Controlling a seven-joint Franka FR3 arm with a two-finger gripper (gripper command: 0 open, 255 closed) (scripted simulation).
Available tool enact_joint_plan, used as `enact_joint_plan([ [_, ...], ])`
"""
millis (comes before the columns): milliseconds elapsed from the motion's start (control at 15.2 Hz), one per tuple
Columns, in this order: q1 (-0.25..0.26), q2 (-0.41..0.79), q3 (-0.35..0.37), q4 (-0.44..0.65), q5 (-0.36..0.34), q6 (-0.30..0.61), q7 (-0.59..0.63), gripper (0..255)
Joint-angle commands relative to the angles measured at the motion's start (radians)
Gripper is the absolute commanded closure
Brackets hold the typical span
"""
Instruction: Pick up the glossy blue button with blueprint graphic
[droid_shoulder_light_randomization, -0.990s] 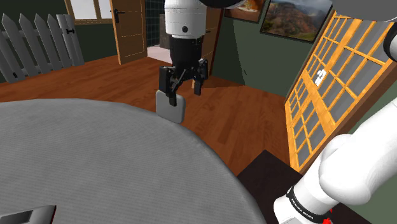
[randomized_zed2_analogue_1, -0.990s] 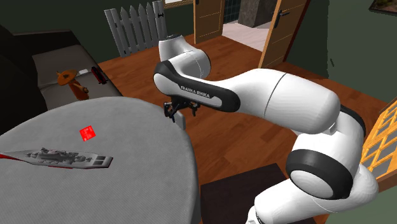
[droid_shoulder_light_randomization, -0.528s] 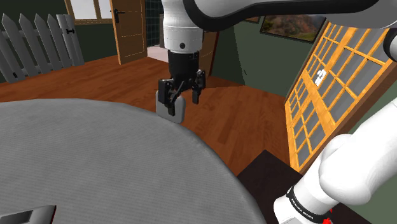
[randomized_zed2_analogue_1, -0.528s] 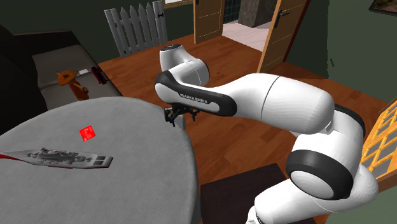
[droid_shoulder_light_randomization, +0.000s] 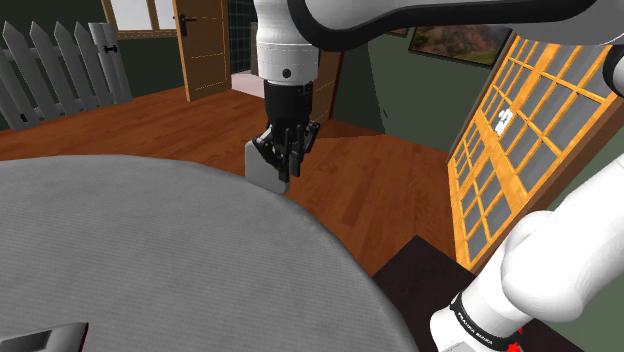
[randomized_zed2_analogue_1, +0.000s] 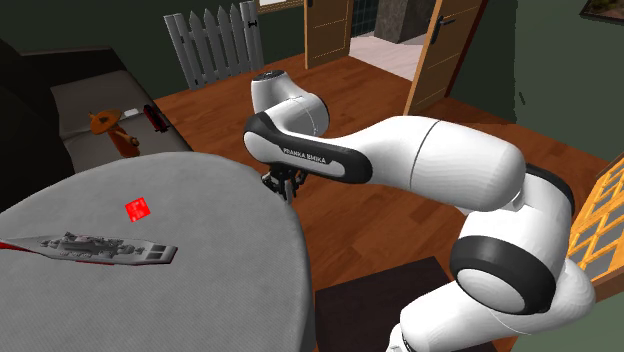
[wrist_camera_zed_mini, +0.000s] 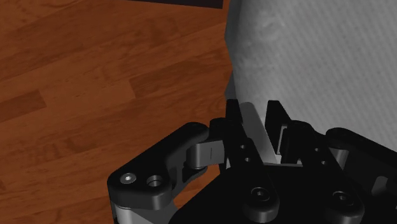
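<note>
The button (droid_shoulder_light_randomization: 261, 169) is drawn as a pale grey rounded square, not blue. It stands on edge at the rim of the round grey table (droid_shoulder_light_randomization: 150, 250). My black gripper (droid_shoulder_light_randomization: 284, 159) comes down onto it from above and is shut on it. In the wrist view the two fingers (wrist_camera_zed_mini: 233, 123) clasp the thin grey button (wrist_camera_zed_mini: 257, 126) between them, right at the table's edge above the wooden floor. In the second exterior view the gripper (randomized_zed2_analogue_1: 283, 186) sits at the table's far rim, and the hand hides most of the button.
A red square (randomized_zed2_analogue_1: 138, 208) and a grey model ship (randomized_zed2_analogue_1: 100, 246) lie on the table, away from the gripper. A white picket fence (droid_shoulder_light_randomization: 60, 70) stands on the floor behind. An orange-framed window panel (droid_shoulder_light_randomization: 520, 130) leans at the shoulder view's right. The dark stand (randomized_zed2_analogue_1: 370, 300) is below.
The fingers stood apart around the button a second ago and have drawn together onto it. The hand has dropped slightly towards the table rim.
</note>
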Motion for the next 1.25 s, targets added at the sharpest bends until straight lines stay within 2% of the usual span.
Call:
enact_joint_plan([
  [0,0.0,0.001,0.0,-0.001,0.0,0.001,0.0,255],
  [1056,-0.003,0.037,0.001,0.239,-0.017,-0.207,0.019,255],
  [1188,-0.003,0.037,0.001,0.241,-0.017,-0.209,0.019,255],
])
